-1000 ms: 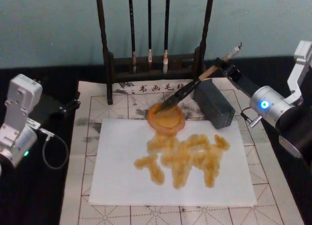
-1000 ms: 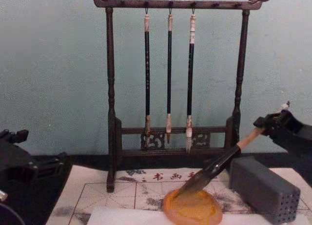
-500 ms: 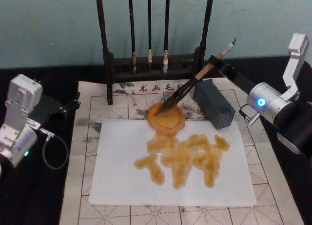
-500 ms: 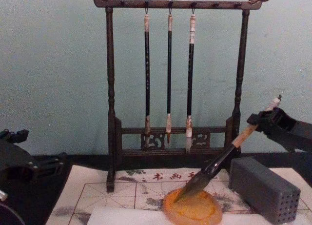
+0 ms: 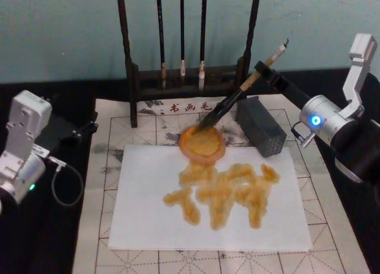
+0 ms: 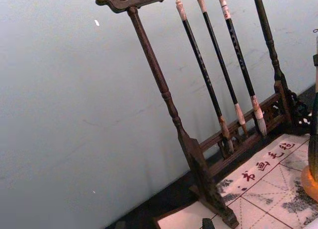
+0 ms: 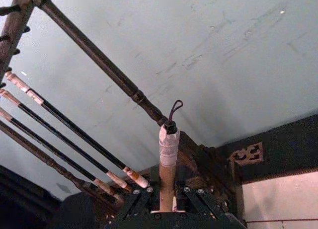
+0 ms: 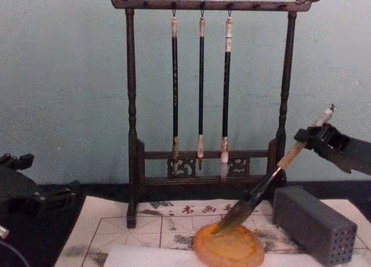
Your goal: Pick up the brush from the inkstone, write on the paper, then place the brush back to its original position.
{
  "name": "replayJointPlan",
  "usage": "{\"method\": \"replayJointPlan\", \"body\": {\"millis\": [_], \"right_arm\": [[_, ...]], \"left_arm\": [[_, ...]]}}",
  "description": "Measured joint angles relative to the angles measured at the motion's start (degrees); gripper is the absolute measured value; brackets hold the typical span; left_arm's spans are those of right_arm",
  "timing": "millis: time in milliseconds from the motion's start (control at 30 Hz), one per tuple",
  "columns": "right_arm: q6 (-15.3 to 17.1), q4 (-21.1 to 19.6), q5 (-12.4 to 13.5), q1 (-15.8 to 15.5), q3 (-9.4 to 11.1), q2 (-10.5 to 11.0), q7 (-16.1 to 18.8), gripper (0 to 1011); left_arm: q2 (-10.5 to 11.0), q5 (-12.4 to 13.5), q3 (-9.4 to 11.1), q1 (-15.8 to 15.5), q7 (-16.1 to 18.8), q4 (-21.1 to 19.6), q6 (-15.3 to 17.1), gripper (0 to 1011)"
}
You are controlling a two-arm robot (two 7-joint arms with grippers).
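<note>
The brush (image 5: 237,97) slants down to the left, its dark tuft on the far edge of the round orange inkstone (image 5: 202,144). In the chest view the brush (image 8: 264,186) tip rests on the inkstone (image 8: 229,247). My right gripper (image 5: 265,68) is shut on the tan shaft near its whitish cap, above and behind the grey block; the right wrist view shows the brush (image 7: 168,152) cap rising from the shut jaws. The white paper (image 5: 148,202) lies in front of the inkstone, marked with amber strokes. My left gripper (image 5: 83,130) is parked at the left table edge.
A dark wooden rack (image 5: 132,66) with three thin hanging brushes (image 8: 201,87) stands behind the inkstone. A grey rectangular block (image 5: 259,126) with small holes sits right of the inkstone. A beige mat (image 5: 107,167) with red grid lines lies under the paper.
My right gripper has risen and shifted back, tilting the brush steeper while its tuft stays on the inkstone's far edge. The left arm has not moved.
</note>
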Motion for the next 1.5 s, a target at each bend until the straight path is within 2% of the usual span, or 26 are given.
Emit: {"method": "replayJointPlan", "body": {"millis": [867,1267,1500], "right_arm": [[-4.6,-3.3,-7.4,-1.8,2.0,-0.2,-0.1,192],[-4.9,-5.6,-9.1,-3.1,3.4,-0.3,0.5,192],[-4.2,-9.9,-9.2,-5.2,4.5,0.5,1.2,192]], "left_arm": [[0.0,0.0,0.0,0.0,0.0,0.0,0.0,1001],[0.0,0.0,0.0,0.0,0.0,0.0,0.0,1001],[0.0,0.0,0.0,0.0,0.0,0.0,0.0,1001]]}}
